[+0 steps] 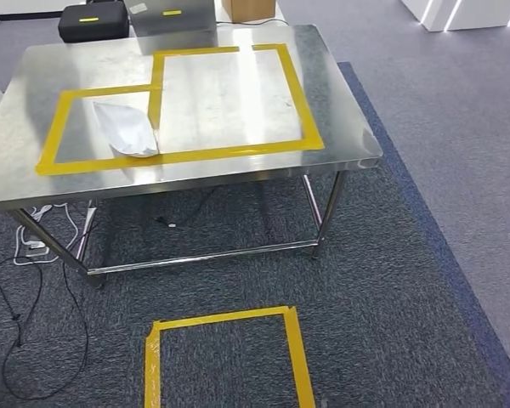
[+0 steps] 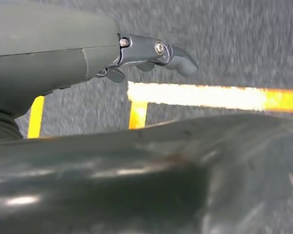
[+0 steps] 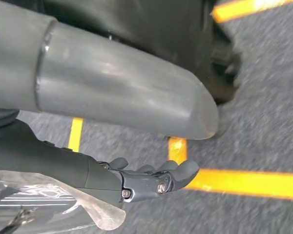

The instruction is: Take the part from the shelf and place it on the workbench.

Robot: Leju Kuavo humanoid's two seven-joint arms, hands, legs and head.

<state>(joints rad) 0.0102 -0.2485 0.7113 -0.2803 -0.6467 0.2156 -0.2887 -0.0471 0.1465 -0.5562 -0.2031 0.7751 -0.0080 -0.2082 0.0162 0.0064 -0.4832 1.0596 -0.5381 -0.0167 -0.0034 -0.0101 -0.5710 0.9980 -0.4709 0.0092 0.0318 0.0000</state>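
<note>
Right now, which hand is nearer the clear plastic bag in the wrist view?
Right. The right hand has the clear plastic bag beside its back; the left hand hangs over bare carpet, apart from any bag.

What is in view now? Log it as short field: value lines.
workbench: steel table, yellow tape outlines on top
on bench: silver pouch, lying inside the left outline
floor: yellow tape square on grey carpet, in front of the bench
left hand: holds nothing, hangs over the carpet
right hand: holds nothing, over the carpet
</note>
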